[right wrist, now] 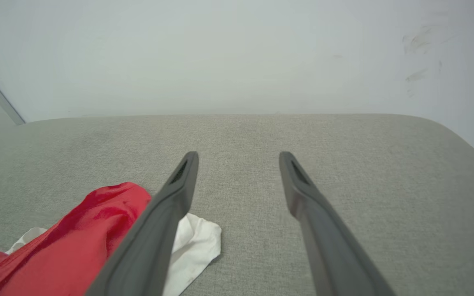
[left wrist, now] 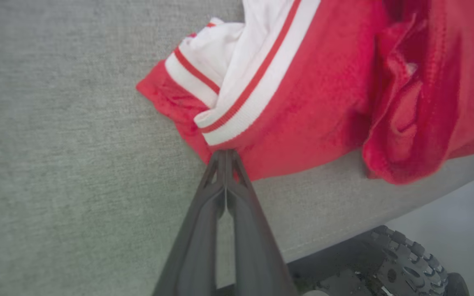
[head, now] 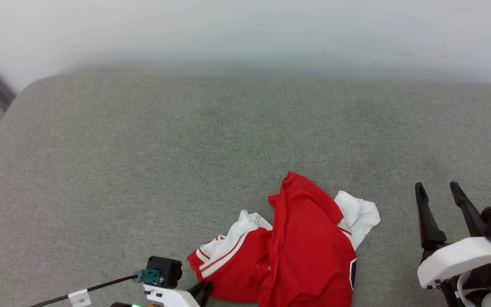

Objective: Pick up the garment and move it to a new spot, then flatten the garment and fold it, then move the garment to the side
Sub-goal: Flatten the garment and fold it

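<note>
Garment (head: 309, 256) reads bright red, lower centre, white sleeves, red-and-white striped trim; worktop (head: 143, 149) is flecked grey-green; wall (head: 245, 34) up top is plain pale grey.

Support: grey woven-fabric pad (head: 143, 140), flat top, rounded far corners | Load: one garment (head: 301, 251), red body, white sleeves, red-and-white striped trim, crumpled in a loose heap | Position: at the pad's near edge, about mid-width; one red fold reaches that edge; a white sleeve splays out on each side.
</note>
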